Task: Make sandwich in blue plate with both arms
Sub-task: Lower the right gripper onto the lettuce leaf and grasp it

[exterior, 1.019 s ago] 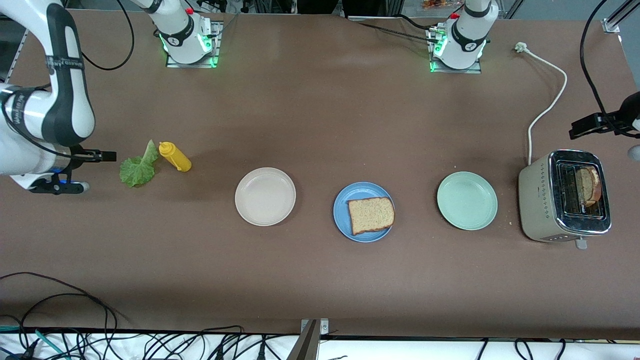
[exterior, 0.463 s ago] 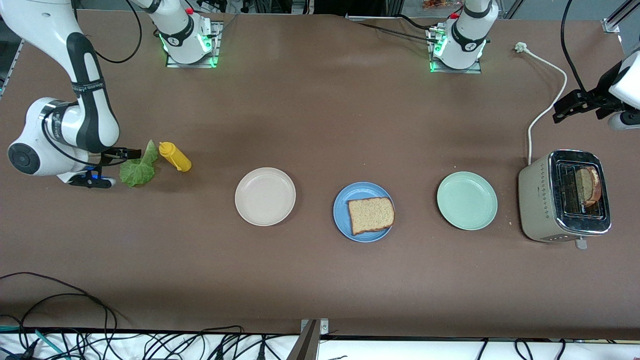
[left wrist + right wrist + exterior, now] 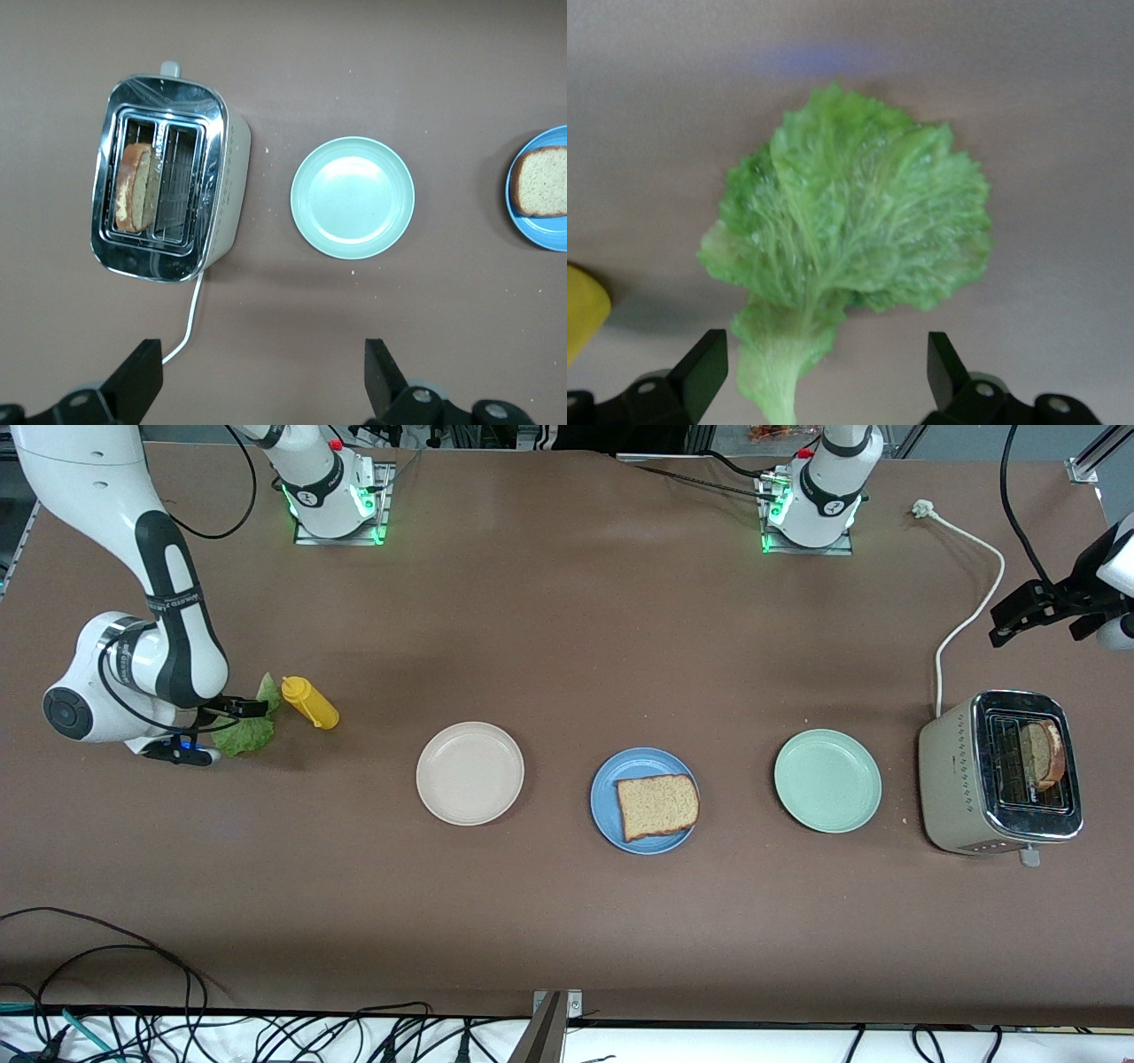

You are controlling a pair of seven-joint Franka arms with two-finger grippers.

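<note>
Bread, one brown slice (image 3: 657,806), lies flat on the blue plate (image 3: 608,813) near the middle of the brown desk (image 3: 567,921); no lettuce or second slice is on it. Beside this plate, toward the right arm's end, sits a cream plate (image 3: 469,773), and toward the left arm's end a pale green plate (image 3: 827,780). Just past the green plate stands a chrome-topped toaster (image 3: 948,779) with a second slice of bread (image 3: 1041,755) standing in one slot; its white cord (image 3: 970,615) runs up the desk to a loose plug.

Toward the right arm's end lies the lettuce leaf (image 3: 850,248), flat on the desk, with a yellow squeeze bottle (image 3: 309,701) lying just beside it. The right claw (image 3: 824,376) hangs low over the leaf with its fingers spread wide, the leaf's stem end between them, nothing pinched. Light lettering runs along a dark band on the right arm's forearm, but it is too small to read with confidence.

The left claw (image 3: 261,381) is up in the air over the desk beside the toaster, fingers spread wide and empty.
</note>
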